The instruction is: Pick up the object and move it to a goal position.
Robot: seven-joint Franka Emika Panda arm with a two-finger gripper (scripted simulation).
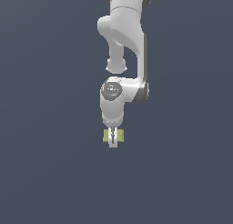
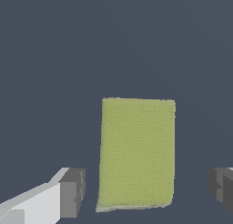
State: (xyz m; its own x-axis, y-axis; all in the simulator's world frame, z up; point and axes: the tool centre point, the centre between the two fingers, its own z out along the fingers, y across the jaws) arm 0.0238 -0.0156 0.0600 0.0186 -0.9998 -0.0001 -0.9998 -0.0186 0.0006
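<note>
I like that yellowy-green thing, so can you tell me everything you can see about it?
The small flat rectangular yellow-green block is plain and unmarked, with a finely grainy, matte surface. In the wrist view it lies between the two grey fingertips of the white gripper, with a gap on each side, so nothing grips it. In the exterior view its ends poke out on both sides of the gripper, low over the dark grey-blue floor. Whether it rests on the floor cannot be told.

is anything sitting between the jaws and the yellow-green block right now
Nothing visible does. In the wrist view the yellow-green block lies between the two fingertips, with only bare dark surface in the gaps on either side. The gripper sits directly over the block in the exterior view, jaws open and not yet touching it. No goal marker shows.
</note>
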